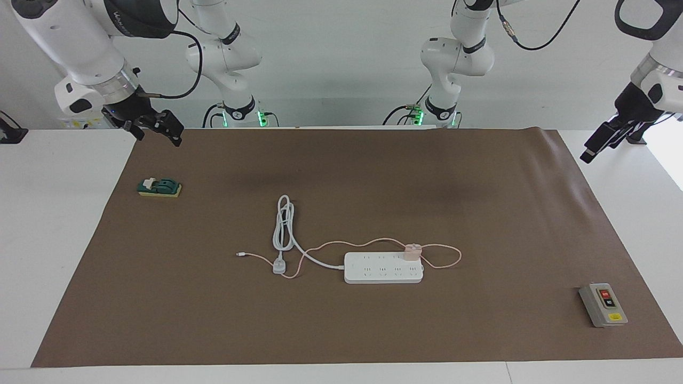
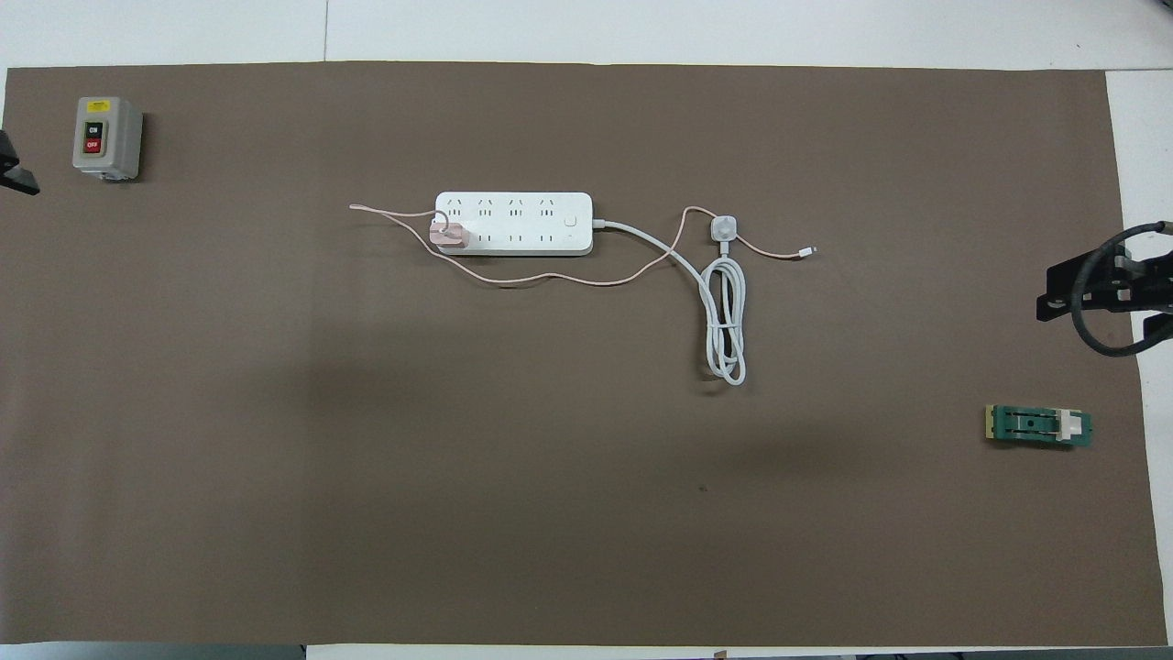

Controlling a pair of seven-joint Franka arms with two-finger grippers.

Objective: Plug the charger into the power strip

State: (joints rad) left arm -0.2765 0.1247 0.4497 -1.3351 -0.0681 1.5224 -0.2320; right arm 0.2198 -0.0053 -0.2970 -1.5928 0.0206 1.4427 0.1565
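charger: small pale pink cube adapter (image 1: pixel 412 251) seated in long white power strip (image 1: pixel 383 268); light, rigid, take by its sides.
grippers: left gripper (image 1: pixel 600 141) and right gripper (image 1: pixel 158 128) both wide, empty.

A white table (image 1: pixel 64 224) carries a brown mat (image 1: pixel 213 320) that covers most of its top. On the mat lie the power strip (image 1: pixel 383 268) with the charger (image 1: pixel 412 252) seated in its end socket toward the left arm's end, the strip's coiled white cord (image 1: pixel 283 224), the charger's thin pink cable (image 1: pixel 341 245), a grey switch box (image 1: pixel 603 304) and a green knife switch (image 1: pixel 159 187).
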